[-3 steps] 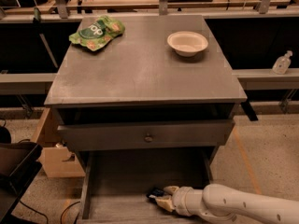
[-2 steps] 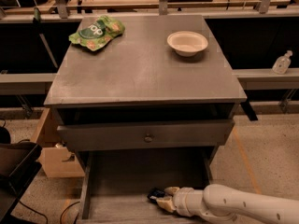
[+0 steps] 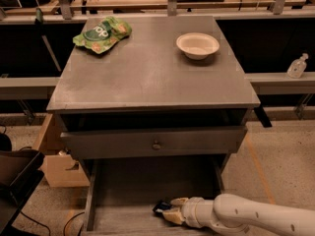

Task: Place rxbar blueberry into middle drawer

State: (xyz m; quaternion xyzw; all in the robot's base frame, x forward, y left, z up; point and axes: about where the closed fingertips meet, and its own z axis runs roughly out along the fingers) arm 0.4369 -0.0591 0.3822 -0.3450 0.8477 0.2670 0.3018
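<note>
The middle drawer (image 3: 123, 191) is pulled out below the cabinet top, showing its bare grey plank floor and low side walls. My gripper (image 3: 170, 212) reaches in from the lower right on a white arm and sits low over the drawer floor near its front. A small dark navy piece, the rxbar blueberry (image 3: 160, 208), shows at the gripper's left tip, close to the drawer floor. Most of the bar is hidden by the gripper.
A grey drawer front with a round knob (image 3: 156, 144) sits above the open drawer. On the cabinet top lie a green snack bag (image 3: 102, 33) at back left and a white bowl (image 3: 197, 44) at back right. A cardboard box (image 3: 61, 168) stands on the floor at left.
</note>
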